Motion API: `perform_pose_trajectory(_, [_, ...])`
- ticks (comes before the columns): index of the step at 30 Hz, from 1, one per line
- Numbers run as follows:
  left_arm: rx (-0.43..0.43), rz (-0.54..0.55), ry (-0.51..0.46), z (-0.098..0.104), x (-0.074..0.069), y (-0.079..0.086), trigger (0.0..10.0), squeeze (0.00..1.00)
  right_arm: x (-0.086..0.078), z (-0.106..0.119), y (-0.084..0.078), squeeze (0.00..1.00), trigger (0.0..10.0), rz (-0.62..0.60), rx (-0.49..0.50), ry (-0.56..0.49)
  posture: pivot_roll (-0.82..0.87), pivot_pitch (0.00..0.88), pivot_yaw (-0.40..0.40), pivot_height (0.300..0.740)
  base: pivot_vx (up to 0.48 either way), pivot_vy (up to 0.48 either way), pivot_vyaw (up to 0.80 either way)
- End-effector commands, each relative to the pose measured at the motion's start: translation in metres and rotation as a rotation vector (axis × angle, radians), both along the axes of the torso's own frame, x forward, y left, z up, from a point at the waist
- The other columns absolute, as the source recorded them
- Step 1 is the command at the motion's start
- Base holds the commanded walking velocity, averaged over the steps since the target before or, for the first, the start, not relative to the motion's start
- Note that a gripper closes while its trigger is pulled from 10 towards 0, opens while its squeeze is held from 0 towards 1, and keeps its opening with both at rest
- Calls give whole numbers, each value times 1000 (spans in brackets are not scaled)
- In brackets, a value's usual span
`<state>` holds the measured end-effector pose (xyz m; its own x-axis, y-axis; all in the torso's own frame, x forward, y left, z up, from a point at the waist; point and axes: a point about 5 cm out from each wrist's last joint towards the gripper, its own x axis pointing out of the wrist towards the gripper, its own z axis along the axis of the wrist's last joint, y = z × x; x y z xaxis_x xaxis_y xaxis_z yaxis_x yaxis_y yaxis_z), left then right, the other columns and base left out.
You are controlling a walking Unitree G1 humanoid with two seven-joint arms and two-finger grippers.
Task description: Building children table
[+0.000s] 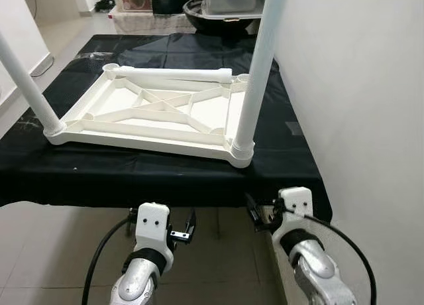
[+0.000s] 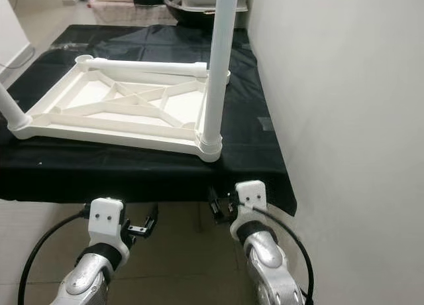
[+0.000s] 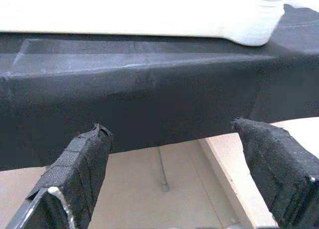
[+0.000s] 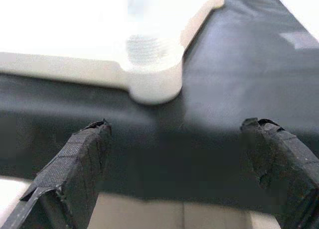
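Hovering below worktop (image 1: 132, 176) edge | our left gripper (image 3: 169, 174) wide, right gripper (image 4: 174, 169) wide | tabletop (image 1: 159, 109) at 12 o'clock, two legs (image 1: 255, 73) upright

The right claw (image 4: 174, 164) is hanging with its two black fingers (image 4: 75, 164) spread wide apart. Beyond them, a white tabletop corner (image 4: 154, 74) with a threaded leg socket is lying on the black-covered desk (image 4: 234, 89).

bright, even light (wrist views overexposed)
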<state>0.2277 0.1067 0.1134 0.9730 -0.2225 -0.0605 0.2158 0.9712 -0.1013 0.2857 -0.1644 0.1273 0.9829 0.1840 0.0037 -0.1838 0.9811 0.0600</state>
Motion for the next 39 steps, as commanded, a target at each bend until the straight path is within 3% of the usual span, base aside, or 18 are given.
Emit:
perform_pose_trajectory(1, [-5, -1, 14, -2, -2, 1, 10000, 0, 3, -2, -7, 0, 10000, -5, 26, 23, 62, 172, -27, 740, 0, 0, 0])
perform_pose_trajectory(2, [-5, -1, 14, -2, -2, 1, 10000, 0, 3, -2, -7, 0, 10000, -5, 26, 23, 62, 172, -27, 740, 0, 0, 0])
perform_pose_trajectory(3, [-13, -7, 1, 1, -2, 1, 10000, 0, 11, 4, -14, 851, 10000, 5, 20, 5, 65, 184, -26, 740, 0, 0, 0])
perform_pose_trajectory(4, [-16, -15, -8, 3, -3, 1, 10000, 0, 18, 10, -18, 1000, 10000, 25, 13, -11, 66, 190, -24, 740, 0, 0, 0])
perform_pose_trajectory(8, [-18, -34, -18, 6, -4, -1, 10000, 0, 26, 16, -22, 1000, 10000, 54, 22, -18, 70, 208, -23, 740, 0, 0, 0])
perform_pose_trajectory(9, [-14, -65, -28, 9, -8, -4, 10000, 0, 33, 23, -26, 847, 10000, 107, 31, -24, 85, 241, -20, 740, 0, 0, 0])
perform_pose_trajectory(10, [-3, -98, -39, 12, -14, -8, 10000, 0, 38, 30, -29, 0, 10000, 171, 35, -30, 93, 260, -20, 740, 0, 0, 0])
perform_pose_trajectory(11, [-3, -98, -39, 12, -14, -8, 10000, 0, 38, 30, -29, 0, 10000, 171, 35, -30, 93, 260, -20, 740, 0, 0, 0])
perform_pose_trajectory(13, [16, -136, -44, 15, -22, -12, 10000, 0, 43, 42, -33, 0, 10000, 281, 35, -40, 94, 281, -15, 740, 0, 0, 0])
perform_pose_trajectory(17, [20, -142, -42, 16, -25, -12, 10000, 0, 44, 47, -34, 0, 10000, 328, 30, -50, 93, 287, -16, 740, 0, 0, 0])
perform_pose_trajectory(19, [23, -151, -38, 17, -29, -13, 10000, 0, 49, 58, -36, 0, 10000, 423, 6, -65, 99, 307, -14, 740, 0, 0, 0])
perform_pose_trajectory(23, [20, -153, -38, 18, -30, -14, 10000, 0, 53, 62, -37, 0, 10000, 455, -12, -72, 100, 312, -14, 740, 0, 0, 0])
perform_pose_trajectory(26, [18, -159, -36, 21, -34, -15, 10000, 0, 70, 77, -41, 0, 10000, 472, -49, -113, 110, 323, -14, 740, 0, 0, 0])
perform_pose_trajectory(31, [19, -163, -34, 22, -36, -15, 10000, 0, 82, 90, -39, 0, 10000, 459, -46, -143, 113, 328, -15, 740, 0, 0, 0])
perform_pose_trajectory(39, [20, -161, -22, 23, -39, -16, 10000, 0, 91, 105, -32, 0, 10000, 519, -73, -188, 114, 331, -20, 740, 0, 0, 0])
